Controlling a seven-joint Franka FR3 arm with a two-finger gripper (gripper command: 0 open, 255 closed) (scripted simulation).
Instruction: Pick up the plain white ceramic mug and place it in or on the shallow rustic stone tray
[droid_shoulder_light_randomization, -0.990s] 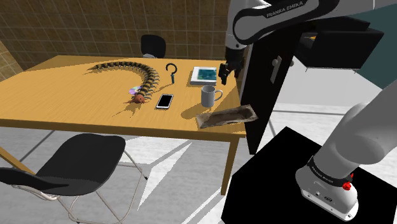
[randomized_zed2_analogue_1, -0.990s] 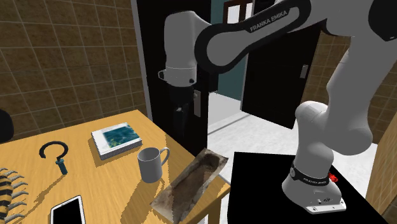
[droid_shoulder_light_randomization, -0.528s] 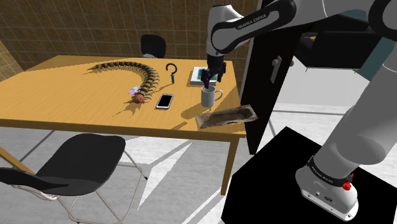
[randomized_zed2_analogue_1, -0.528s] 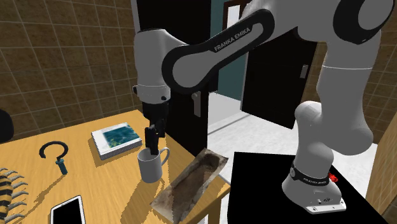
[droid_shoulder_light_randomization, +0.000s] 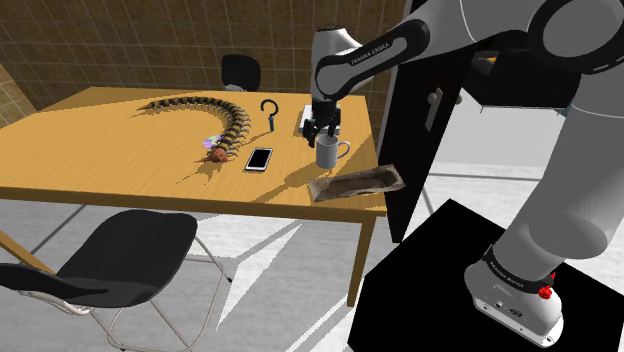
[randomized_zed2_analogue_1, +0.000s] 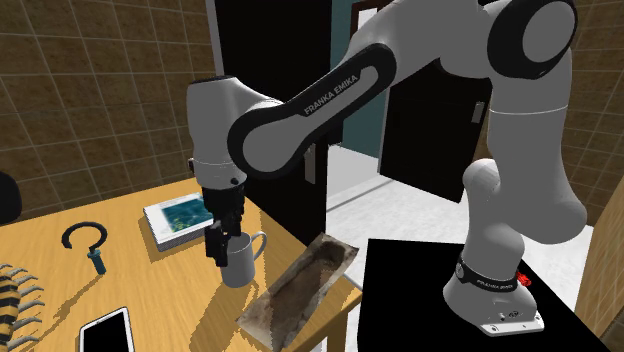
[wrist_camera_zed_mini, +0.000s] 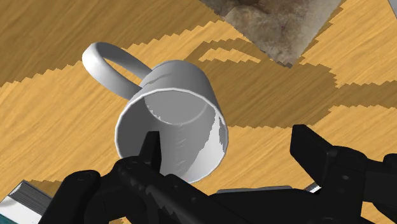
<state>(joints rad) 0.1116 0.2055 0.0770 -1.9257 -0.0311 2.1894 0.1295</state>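
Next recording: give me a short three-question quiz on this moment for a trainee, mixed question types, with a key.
1. True or false: the white mug stands upright on the table, outside the stone tray.
2. The tool is: A open at the mug's rim; B shut on the handle; C shut, high above the table.
3. Which flat black thing lies beside the toy centipede's head?
Key: 1 true; 2 A; 3 the phone.
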